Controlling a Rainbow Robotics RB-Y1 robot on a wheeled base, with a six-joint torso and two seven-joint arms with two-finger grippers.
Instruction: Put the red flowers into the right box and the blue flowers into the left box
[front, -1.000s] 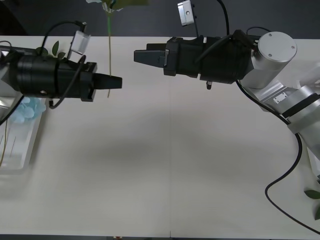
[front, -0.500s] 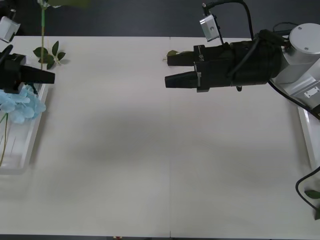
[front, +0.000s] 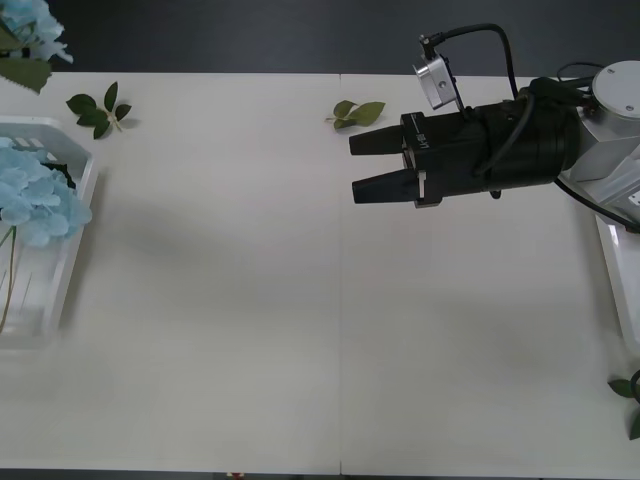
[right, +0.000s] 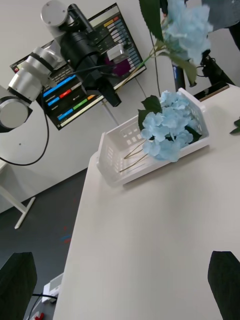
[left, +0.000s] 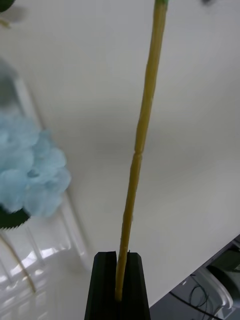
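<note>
Blue flowers at our left box

We see pale-blue flowers lying in the left box, stems along it; another blue flower hangs above, its stem pinched in our left gripper.

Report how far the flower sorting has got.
Done: at least one blue flower lies in the left box. In hand: the left gripper clamps another hydrangea's stem above that box. The right gripper hovers open. No red flowers are in view.
</note>
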